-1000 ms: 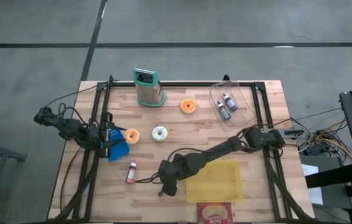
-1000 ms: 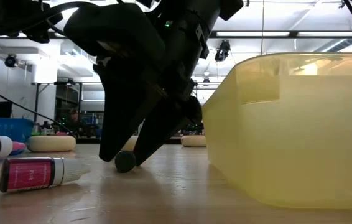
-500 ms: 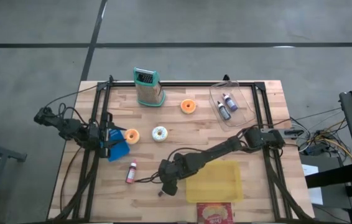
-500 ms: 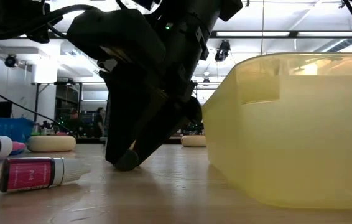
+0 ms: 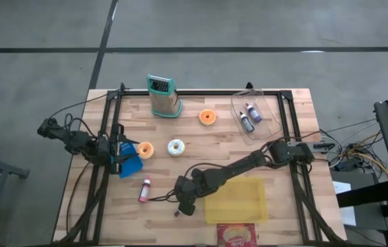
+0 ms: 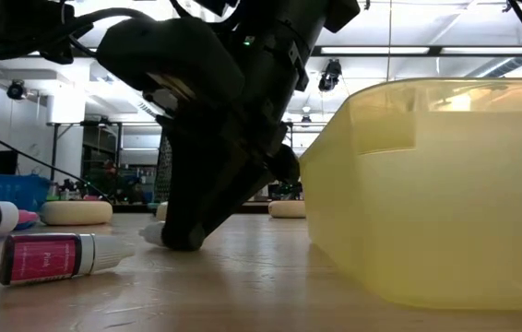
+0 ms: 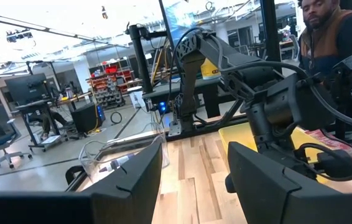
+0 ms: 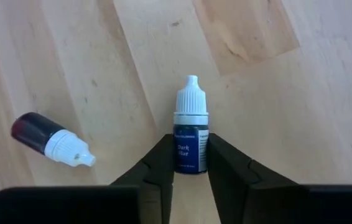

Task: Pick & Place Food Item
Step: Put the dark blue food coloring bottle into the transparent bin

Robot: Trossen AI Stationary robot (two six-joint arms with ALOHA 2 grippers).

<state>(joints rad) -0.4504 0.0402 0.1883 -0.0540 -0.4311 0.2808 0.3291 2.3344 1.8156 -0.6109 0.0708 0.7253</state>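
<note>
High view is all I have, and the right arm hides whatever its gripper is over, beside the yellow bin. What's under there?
Observer: A small dropper bottle with a white cap, labelled Dark Blue, lying on the table between the fingers of the right gripper.
Operator: Are the fingers on it?
Observer: In the right wrist view, both fingers sit against its sides, low on the body and clear of the cap.
Operator: Anything close by to avoid?
Observer: A second bottle, dark red with a white cap, lies beside it, apart from the fingers.
</note>
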